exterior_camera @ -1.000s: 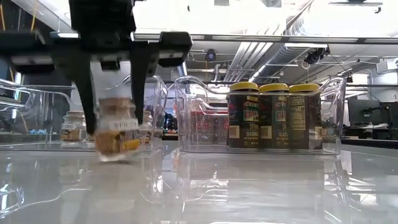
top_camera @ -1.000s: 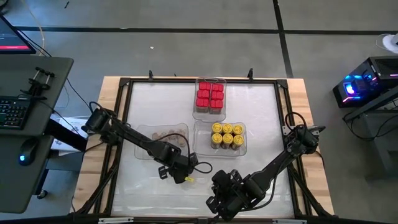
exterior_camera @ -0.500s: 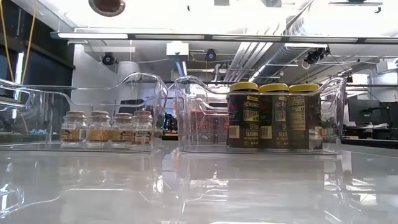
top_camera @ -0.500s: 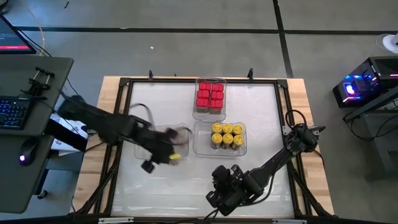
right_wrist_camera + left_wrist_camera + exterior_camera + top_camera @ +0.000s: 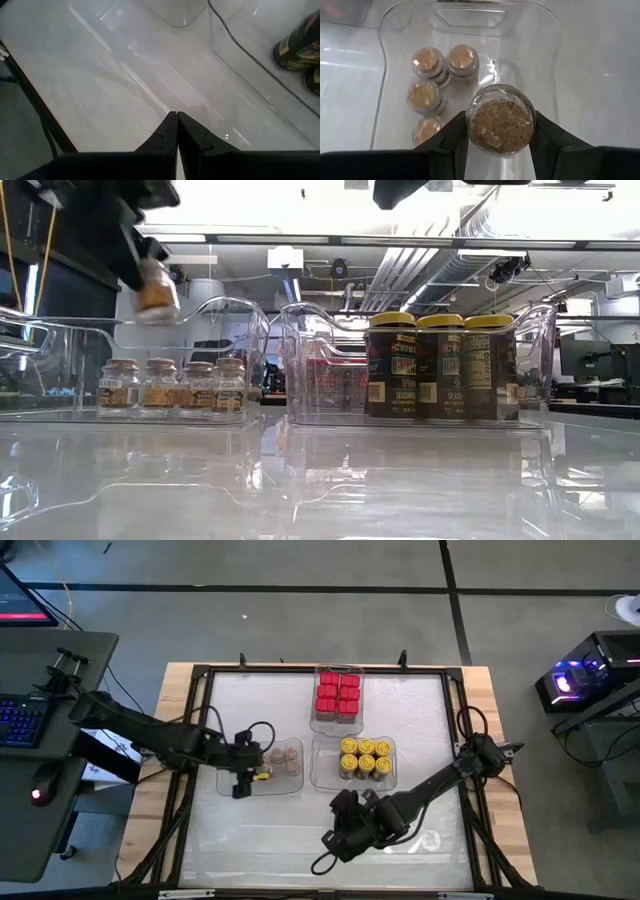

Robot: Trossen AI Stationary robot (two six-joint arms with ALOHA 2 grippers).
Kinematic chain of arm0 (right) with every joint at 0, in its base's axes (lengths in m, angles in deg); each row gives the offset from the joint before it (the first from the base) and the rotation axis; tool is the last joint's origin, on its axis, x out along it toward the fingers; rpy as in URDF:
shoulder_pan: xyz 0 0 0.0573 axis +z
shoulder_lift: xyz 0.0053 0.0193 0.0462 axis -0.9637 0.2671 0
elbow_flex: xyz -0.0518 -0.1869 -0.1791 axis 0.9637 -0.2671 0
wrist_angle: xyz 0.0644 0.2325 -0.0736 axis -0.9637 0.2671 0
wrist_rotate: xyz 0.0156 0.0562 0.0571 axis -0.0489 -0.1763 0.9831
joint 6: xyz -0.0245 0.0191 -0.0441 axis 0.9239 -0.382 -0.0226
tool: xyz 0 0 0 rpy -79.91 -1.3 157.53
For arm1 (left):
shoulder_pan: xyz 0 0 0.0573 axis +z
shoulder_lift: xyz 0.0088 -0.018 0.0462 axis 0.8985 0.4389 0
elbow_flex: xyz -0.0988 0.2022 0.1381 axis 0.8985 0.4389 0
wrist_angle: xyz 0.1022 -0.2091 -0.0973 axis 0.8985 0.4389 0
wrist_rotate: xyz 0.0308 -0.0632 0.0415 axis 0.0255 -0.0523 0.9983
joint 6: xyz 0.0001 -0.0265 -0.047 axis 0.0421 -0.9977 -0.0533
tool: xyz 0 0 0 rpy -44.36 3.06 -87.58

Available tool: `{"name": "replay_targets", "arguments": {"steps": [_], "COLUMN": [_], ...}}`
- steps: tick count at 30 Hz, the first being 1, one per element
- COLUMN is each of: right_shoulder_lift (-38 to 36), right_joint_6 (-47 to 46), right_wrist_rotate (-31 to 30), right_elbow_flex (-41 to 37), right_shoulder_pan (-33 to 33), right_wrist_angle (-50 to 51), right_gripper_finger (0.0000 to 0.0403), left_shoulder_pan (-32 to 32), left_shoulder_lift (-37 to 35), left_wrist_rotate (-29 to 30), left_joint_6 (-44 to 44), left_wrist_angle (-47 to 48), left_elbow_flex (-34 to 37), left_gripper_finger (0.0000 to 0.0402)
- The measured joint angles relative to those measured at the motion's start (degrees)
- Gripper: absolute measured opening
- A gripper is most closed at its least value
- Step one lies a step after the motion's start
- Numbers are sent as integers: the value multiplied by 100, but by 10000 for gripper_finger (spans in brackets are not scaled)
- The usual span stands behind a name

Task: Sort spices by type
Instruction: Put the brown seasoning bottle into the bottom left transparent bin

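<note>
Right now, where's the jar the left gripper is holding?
In the left gripper, the jar hangs over the clear tray, beside four tan jars inside.

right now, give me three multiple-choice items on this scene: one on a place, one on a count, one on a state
1. Where is the held tan jar?
A. above the tan tray
B. on the red boxes
C. on the floor

2. How many yellow jars show from above?
A. three
B. six
C. nine

3. How is the right gripper?
A. shut, empty
B. holding a box
C. wide open

Answers:
1 A, the left gripper holds it over that tray.
2 B, six lids show.
3 A, its fingers meet with nothing between.
</note>
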Motion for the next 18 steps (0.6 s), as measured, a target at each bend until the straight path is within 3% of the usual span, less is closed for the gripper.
{"name": "replay_targets", "arguments": {"steps": [3, 12, 18], "right_shoulder_lift": [0, -178, -251], "right_joint_6": [-2, -33, -34], "right_wrist_rotate": [98, 186, 136], "right_elbow_flex": [0, 0, 0], "right_shoulder_pan": [-71, -109, -100], "right_wrist_angle": [-43, -208, -286], "right_gripper_finger": [0, 0, 0], "left_shoulder_pan": [145, 614, 753], "left_shoulder_lift": [311, 1312, 1725], "left_wrist_rotate": [-8, -190, -216], "left_joint_6": [59, 682, 1104], "left_wrist_angle": [-509, -654, -713], "left_elbow_flex": [76, 75, 75], "left_gripper_finger": [129, 129, 183]}}
